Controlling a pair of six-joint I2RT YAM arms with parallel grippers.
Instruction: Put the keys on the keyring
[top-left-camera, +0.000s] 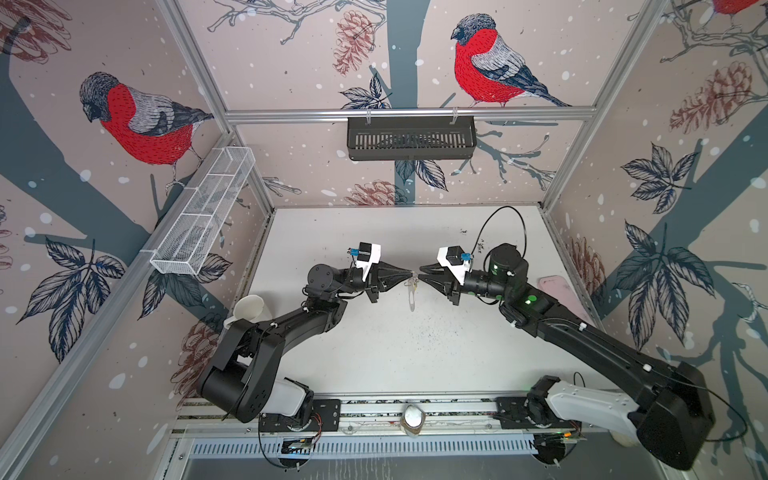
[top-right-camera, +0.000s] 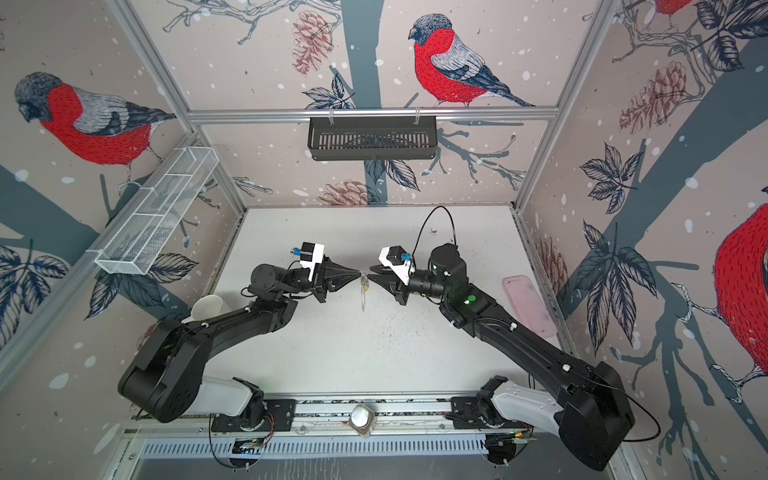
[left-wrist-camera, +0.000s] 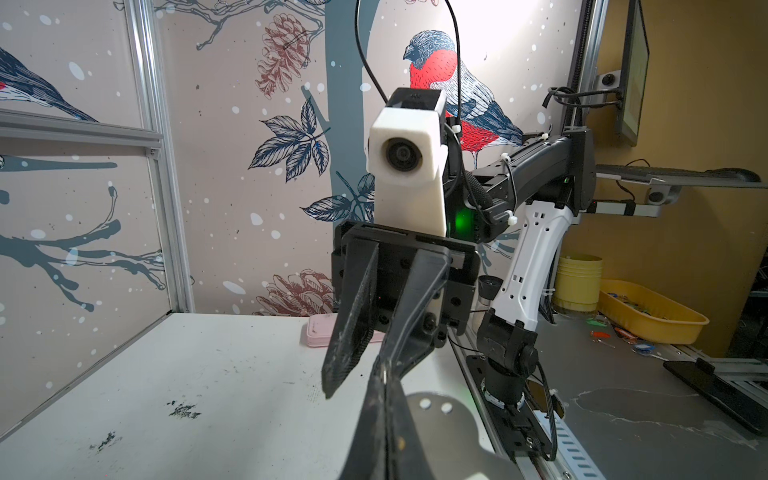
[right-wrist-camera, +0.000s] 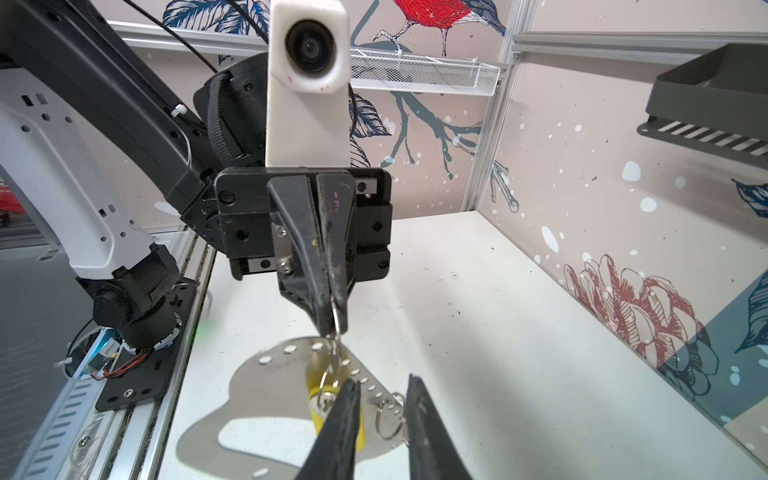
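Observation:
My left gripper (top-left-camera: 413, 274) is shut on a small metal ring (right-wrist-camera: 337, 322) at the top of the keyring (right-wrist-camera: 257, 395), a grey plate with a row of holes. The plate hangs below it, edge-on in both top views (top-right-camera: 364, 297). The keys' yellow tag (right-wrist-camera: 316, 376) hangs against the plate under that ring. My right gripper (right-wrist-camera: 382, 379) faces the left one tip to tip (top-left-camera: 420, 277) and is open a little. A loose ring (right-wrist-camera: 390, 415) on the plate's edge shows between its fingers. In the left wrist view the plate (left-wrist-camera: 449, 440) shows behind my shut left gripper (left-wrist-camera: 387, 370).
A white cup (top-left-camera: 249, 309) stands by the left arm and a pink case (top-left-camera: 557, 286) lies at the table's right edge. A white mesh basket (top-left-camera: 203, 212) hangs on the left wall, a black one (top-left-camera: 411, 137) on the back wall. A jar (top-left-camera: 412, 419) sits on the front rail.

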